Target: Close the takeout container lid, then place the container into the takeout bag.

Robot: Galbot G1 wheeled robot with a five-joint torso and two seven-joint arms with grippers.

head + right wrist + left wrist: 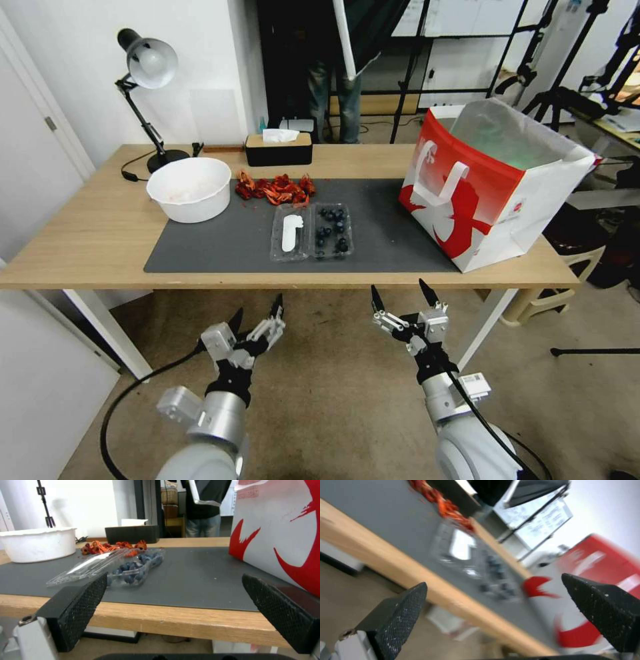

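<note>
Nothing is getting done yet: the takeout container (331, 231) is lying open mid-tabletop (93, 233), its lid (291, 233) flat to the left, the takeout bag (490, 181) standing right, while both the left gripper (256, 313) and right gripper (400, 294) are hovering nearside, fingers spread.

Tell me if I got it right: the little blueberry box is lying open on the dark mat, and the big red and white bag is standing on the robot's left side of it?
Almost. The takeout container does lie open on the dark mat, its lid folded out flat. But the takeout bag stands on the robot's right side of it, not the left. The head view shows this.
</note>
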